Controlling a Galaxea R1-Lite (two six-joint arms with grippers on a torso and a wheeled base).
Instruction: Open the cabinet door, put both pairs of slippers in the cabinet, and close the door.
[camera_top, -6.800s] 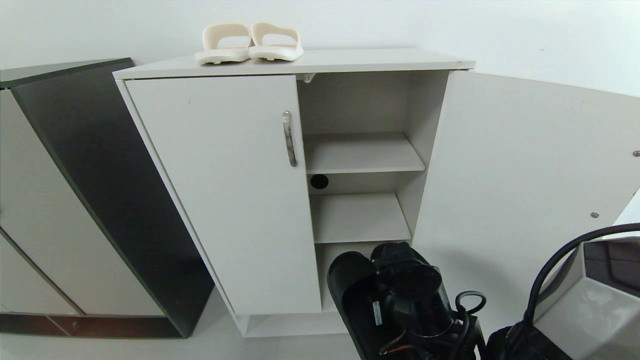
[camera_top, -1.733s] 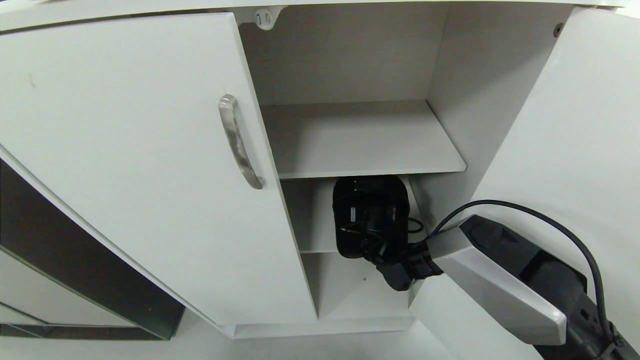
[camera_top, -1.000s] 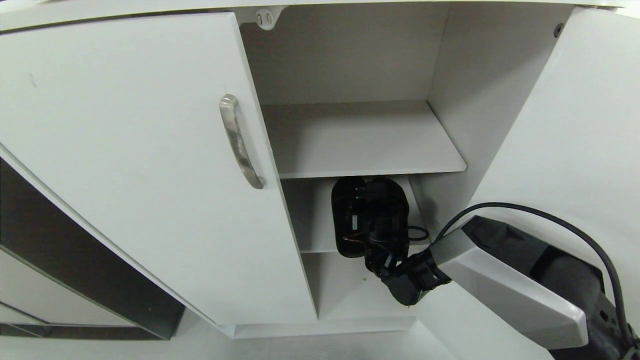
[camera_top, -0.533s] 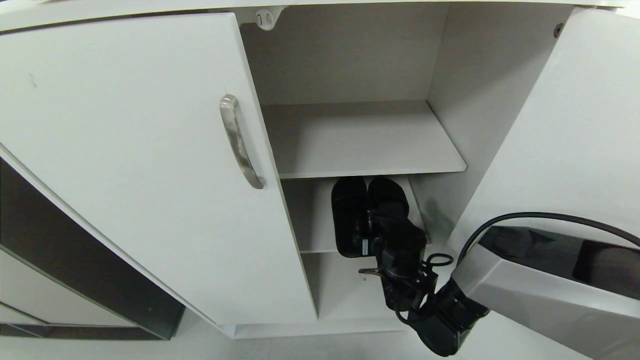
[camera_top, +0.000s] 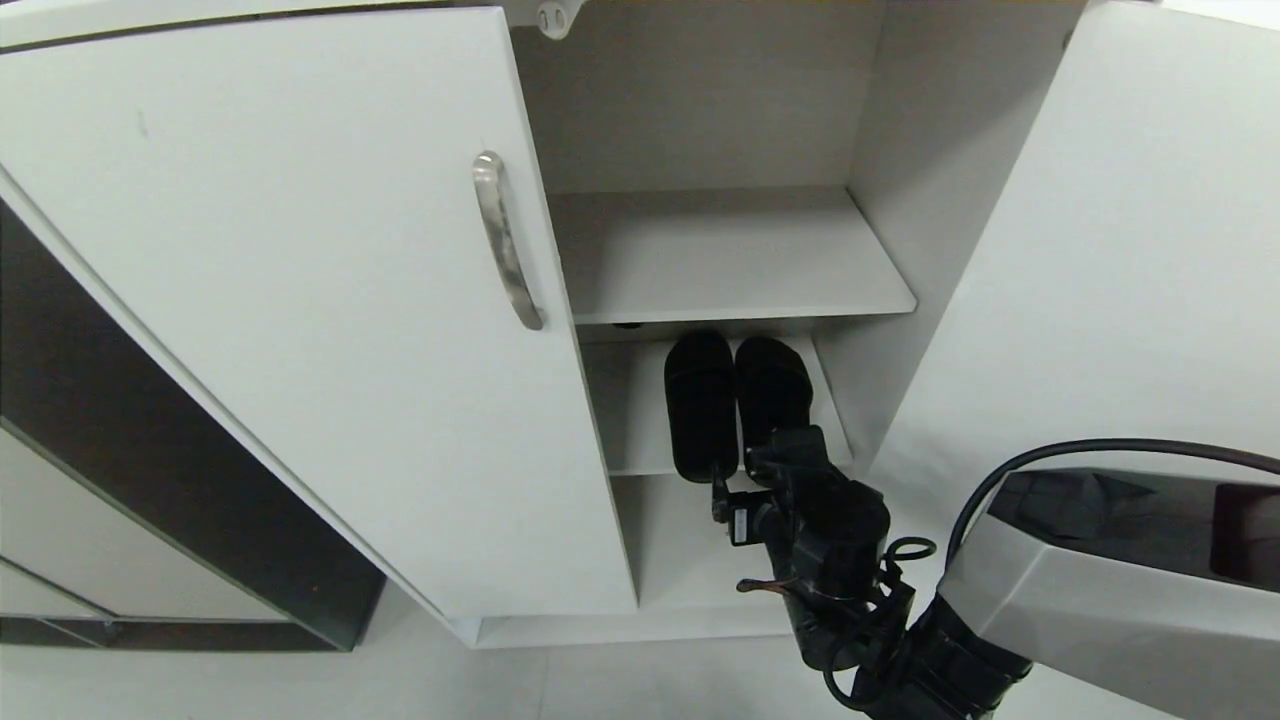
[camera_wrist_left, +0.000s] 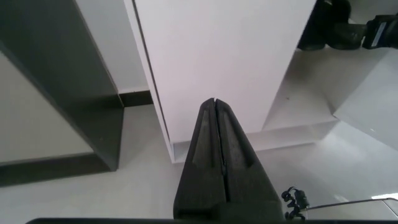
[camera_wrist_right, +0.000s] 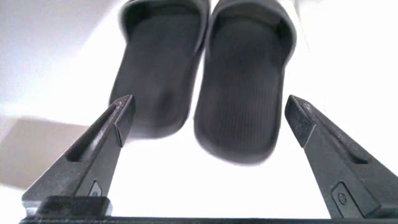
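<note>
Your right gripper (camera_wrist_right: 208, 104) gapes wide and empty just off the middle shelf (camera_top: 632, 420) edge, black slippers (camera_top: 735, 400) side by side, toes pointing inward.

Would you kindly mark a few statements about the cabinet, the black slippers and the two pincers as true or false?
1. The black slippers lie side by side on a shelf inside the cabinet. True.
2. The right pincer is shut on the slippers. False: it is open and grips nothing.
3. The left pincer is shut. True.
4. The cabinet's right door is closed. False: it stands open, while the left door is the closed one.
</note>
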